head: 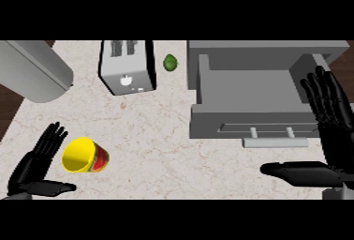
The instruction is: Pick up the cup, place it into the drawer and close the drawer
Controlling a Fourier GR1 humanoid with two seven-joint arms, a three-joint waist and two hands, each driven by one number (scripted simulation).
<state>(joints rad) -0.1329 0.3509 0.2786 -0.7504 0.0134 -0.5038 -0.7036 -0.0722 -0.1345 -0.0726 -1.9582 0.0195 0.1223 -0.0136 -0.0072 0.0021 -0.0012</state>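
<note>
My left hand point(34, 166) is open, fingers straight, with the yellow cup point(84, 155) standing upright just right of it, untouched. My right hand point(325, 136) is spread open by the open drawer point(252, 101). Farther off stand a toaster point(126, 66) and a green lime point(170, 62).

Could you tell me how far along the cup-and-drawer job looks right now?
Done: the drawer already stands open. In hand: the left robot hand is open beside the cup, not gripping. Left: grasp, place it inside, close. The right robot hand is open by the drawer.
</note>
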